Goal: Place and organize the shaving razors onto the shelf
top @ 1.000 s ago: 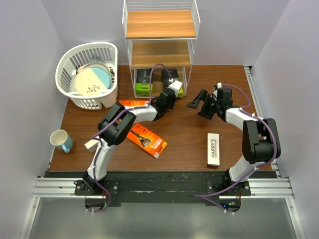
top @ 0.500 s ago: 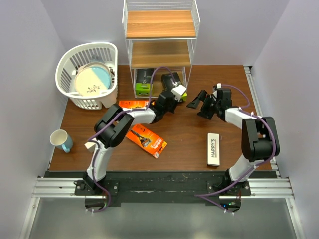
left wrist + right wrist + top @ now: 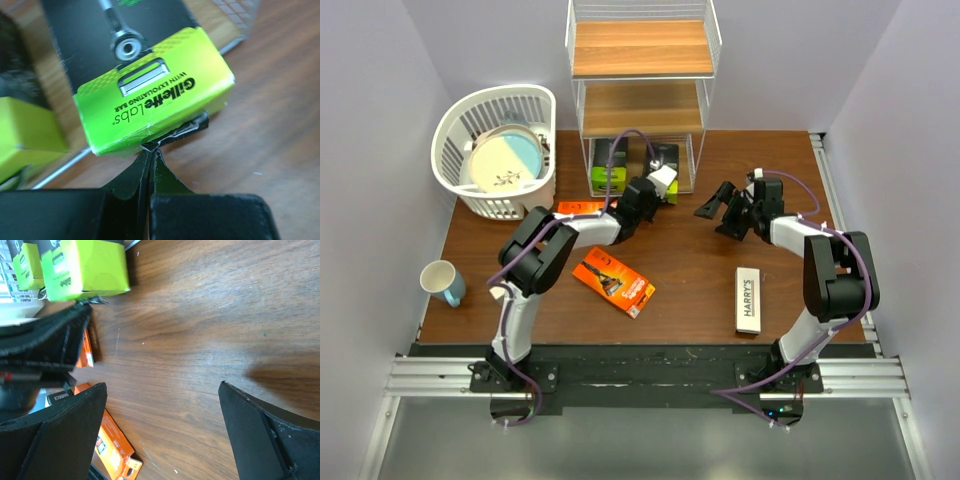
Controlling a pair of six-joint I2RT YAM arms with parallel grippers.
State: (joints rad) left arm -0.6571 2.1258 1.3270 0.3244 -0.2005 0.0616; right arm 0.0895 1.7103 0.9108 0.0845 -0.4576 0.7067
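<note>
Mug (image 3: 442, 282): sitting at the left edge of the tabletop (image 3: 700, 270), not part of the task. Basket (image 3: 495, 150): standing behind the mug and holding a plate (image 3: 505, 160). Orange packs, two: one (image 3: 582, 208) lying partly under the left arm, the other (image 3: 613, 282) lying flat in the open. Both look like light, stiff cardboard, best taken across the narrow sides. Shelf (image 3: 640, 48): standing at the far edge, its upper boards carrying nothing. Black-and-lime packs, two: both resting on the bottom tier, one (image 3: 608, 165) at the left, the other (image 3: 155, 105) beside it with its lime end reaching out past the front wire. Its label is reading "GilletteLabs WITH EXFOLIATING BAR". The card looks glossy, so it is likely sliding readily under a push. Left pincer (image 3: 150, 150): clenched on the thin black tab at that lime end. Right pincer (image 3: 720, 205): spread wide, hovering over bare wood and gripping nothing. White box (image 3: 750, 300): lying near the right arm, reading "HARRY'S". It is slim and light, best gripped across its width. The second white box is not clearly showing.
</note>
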